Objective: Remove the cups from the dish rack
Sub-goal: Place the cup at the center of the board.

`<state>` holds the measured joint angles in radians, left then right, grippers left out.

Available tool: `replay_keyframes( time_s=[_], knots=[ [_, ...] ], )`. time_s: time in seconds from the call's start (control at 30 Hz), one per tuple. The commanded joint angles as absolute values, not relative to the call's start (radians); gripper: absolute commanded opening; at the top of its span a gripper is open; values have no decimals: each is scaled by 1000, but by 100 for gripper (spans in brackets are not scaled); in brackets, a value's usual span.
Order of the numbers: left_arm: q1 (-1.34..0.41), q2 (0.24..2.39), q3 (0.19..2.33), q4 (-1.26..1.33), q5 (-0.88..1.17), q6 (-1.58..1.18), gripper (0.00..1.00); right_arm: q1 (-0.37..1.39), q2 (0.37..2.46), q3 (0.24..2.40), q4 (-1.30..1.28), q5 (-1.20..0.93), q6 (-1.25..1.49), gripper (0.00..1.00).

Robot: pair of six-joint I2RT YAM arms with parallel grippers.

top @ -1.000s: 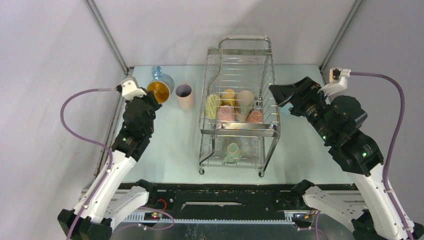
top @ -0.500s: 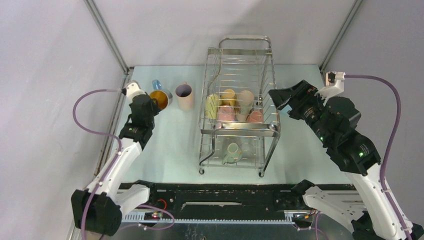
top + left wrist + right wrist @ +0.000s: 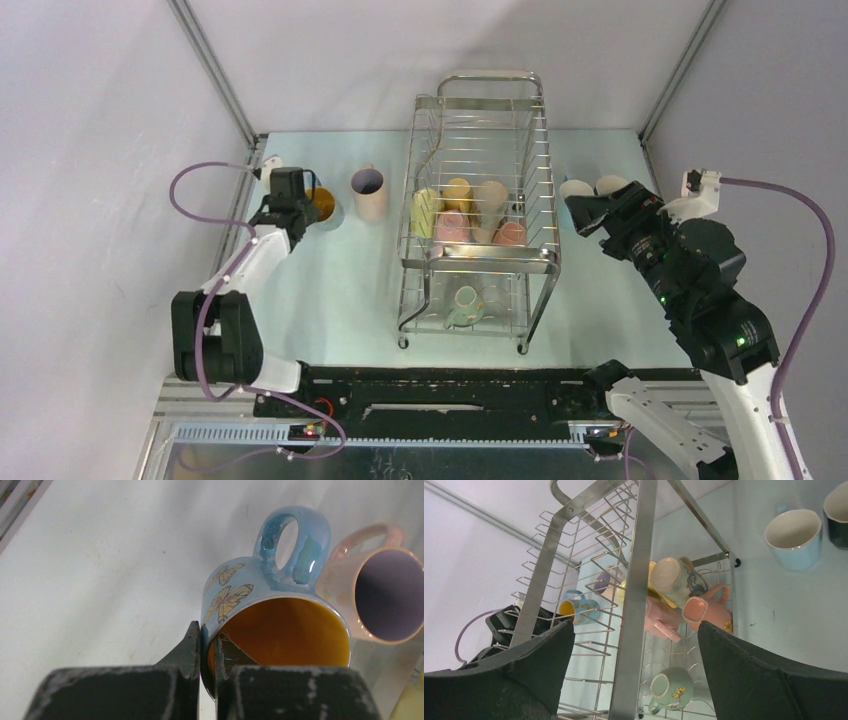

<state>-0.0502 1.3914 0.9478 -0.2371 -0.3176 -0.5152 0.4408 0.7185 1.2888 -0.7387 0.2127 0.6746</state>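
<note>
Grips the butterfly-printed blue mug [image 3: 250, 587] by the rim with the left claw [image 3: 206, 630], reaching low over the surface [image 3: 100, 555]; holds the right claw [image 3: 634, 635] spread wide beside the rack [image 3: 480, 170].

Left wrist view: the left claw [image 3: 206, 635] covers the blue mug [image 3: 265, 595] rim at 7 o'clock; the pink mug [image 3: 385, 592] runs off at 3 o'clock; right wrist view: a dark mug [image 3: 838, 530] is cut at 2 o'clock.
</note>
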Motion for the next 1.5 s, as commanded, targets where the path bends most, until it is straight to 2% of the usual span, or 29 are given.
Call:
replay_keyframes(
  time_s=[0.0, 0.57, 1.23, 1.47],
  knots=[
    [-25, 1433, 1138, -153, -271, -535, 0, 402, 707, 1280, -775, 189, 660, 100],
    [-24, 1713, 1449, -380, -312, -548, 0, 304, 719, 1213, -816, 90, 655, 100],
    [-14, 1816, 1524, -470, -277, -553, 0, 219, 722, 1135, -842, -28, 652, 100],
    [-9, 1819, 1525, -482, -275, -549, 10, 217, 727, 1130, -838, -43, 653, 100]
  ],
)
